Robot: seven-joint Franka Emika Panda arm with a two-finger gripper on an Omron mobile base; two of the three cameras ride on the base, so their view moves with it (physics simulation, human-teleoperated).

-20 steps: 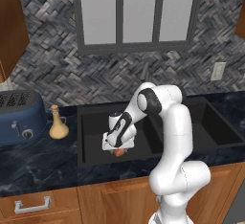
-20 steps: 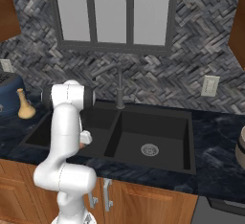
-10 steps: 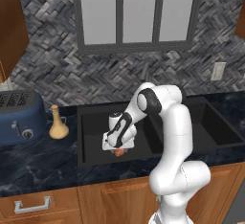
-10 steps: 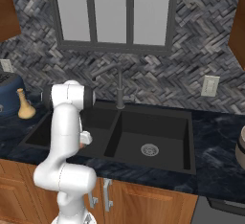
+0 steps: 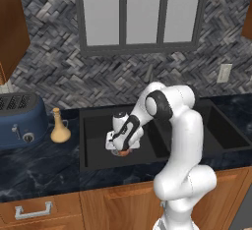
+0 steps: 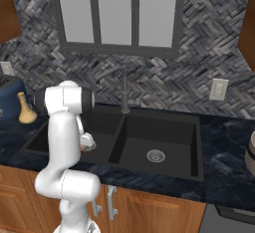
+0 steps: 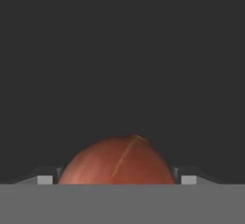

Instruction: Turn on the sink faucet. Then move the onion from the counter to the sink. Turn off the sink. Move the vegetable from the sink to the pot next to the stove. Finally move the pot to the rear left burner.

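The onion is showing orange-red with a thin pale streak, against the matte black sink. The desk is showing dark blue-black marbled with faint pale veins. Beside the sink, a tan vase is standing next to a navy blue toaster. Behind the sink, a grey herringbone wall is rising.

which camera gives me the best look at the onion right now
The hand view: the onion sits large between the gripper fingertips. The left base view shows just an orange sliver under the hand, low in the sink.
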